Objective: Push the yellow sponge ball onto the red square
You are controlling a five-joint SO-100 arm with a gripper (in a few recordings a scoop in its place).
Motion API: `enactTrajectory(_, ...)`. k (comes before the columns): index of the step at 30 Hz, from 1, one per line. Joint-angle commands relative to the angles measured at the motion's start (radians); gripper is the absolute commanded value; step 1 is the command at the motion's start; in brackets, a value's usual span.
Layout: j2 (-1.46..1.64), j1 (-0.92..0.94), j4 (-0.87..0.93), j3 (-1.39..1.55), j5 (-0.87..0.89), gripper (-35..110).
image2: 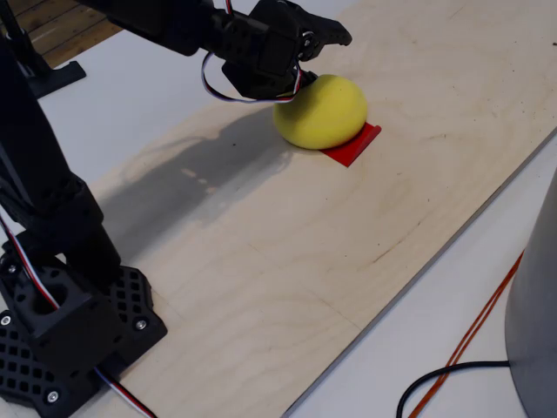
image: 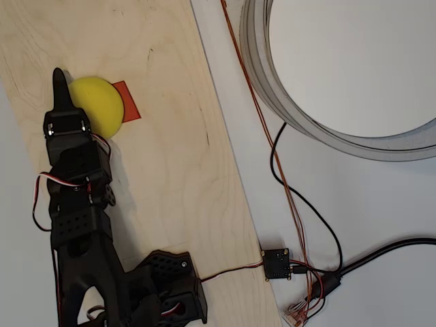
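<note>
— Yellow sponge ball [image: 100, 105] in the upper left of the overhead view, already overlapping the red square [image: 129, 102]; most of the patch hidden under it, one corner and strip poking out on the right.

— And in the fixed view?

— Same story: yellow sponge ball [image2: 322, 111] upper centre, sitting on the near part of the red square [image2: 352, 145], red edge peeking out at lower right. Both on the pale plywood counter [image: 177, 170].

— Step in hand?

— Looks like the tail end of the push. Mostly on, probably not centred yet.

— Gripper?

— Black gripper [image: 61, 85] pressed against the left side of the ball in the overhead view; in the fixed view, gripper [image2: 318, 39] over the upper left of the ball, touching or very nearly.

— Jaws?

— Part open, a single dark tip pointing toward the top of the overhead frame. Holding nothing; only nudging the foam from the side.

— Next move?

— Likely a short, gentle shove toward the right of the overhead frame, to centre the ball. Soft foam, round, so liable to roll off past the patch if pushed hard. Then lifting away cleanly without dragging it back.

— Anything else nearby?

— Large grey ring [image: 272, 82] at upper right, cables [image: 300, 211] on the white surface, well apart from the action.
</note>
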Motion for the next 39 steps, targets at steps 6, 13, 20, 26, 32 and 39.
enactTrajectory(6,0.040,0.098,-0.011,-0.006,-0.040,23)
enactTrajectory(13,0.043,0.114,-0.011,-0.011,-0.055,23)
enactTrajectory(20,0.043,0.117,-0.011,-0.011,-0.052,23)
enactTrajectory(26,0.046,0.118,-0.011,-0.011,-0.055,23)
enactTrajectory(32,0.048,0.118,-0.011,-0.011,-0.055,23)
enactTrajectory(39,0.048,0.120,-0.011,-0.009,-0.054,23)
